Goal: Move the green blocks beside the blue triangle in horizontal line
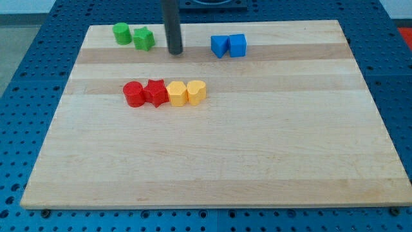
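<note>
Nearest the camera lay a touching row, read left to right: red cylinder [133, 94], red star [155, 93], yellow block [176, 94], yellow block [196, 92]. At eleven o'clock on the wooden board [212, 167] stood the green cylinder [121, 33] just left of the green star [143, 39]. My tip [175, 51] was moving, clear of the star, at its three o'clock; a bare rod, it had no fingers to report. Farther right sat the blue triangle [220, 46], touching the blue cube [237, 45]. Judgement: the green blocks appeared light, rigid and free-sliding; push contact belongs low at their nine o'clock faces.
</note>
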You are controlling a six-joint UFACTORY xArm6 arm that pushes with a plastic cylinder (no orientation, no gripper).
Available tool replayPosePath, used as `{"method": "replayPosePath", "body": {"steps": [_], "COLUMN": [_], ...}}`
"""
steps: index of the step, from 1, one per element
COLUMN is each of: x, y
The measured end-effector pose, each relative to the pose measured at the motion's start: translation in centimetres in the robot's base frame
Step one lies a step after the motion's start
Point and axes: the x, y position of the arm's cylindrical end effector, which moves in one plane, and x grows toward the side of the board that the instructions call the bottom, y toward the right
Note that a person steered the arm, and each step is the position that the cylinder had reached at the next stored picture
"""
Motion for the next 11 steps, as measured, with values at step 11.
{"method": "replayPosePath", "body": {"steps": [11], "x": [-6.4], "y": [-9.2]}}
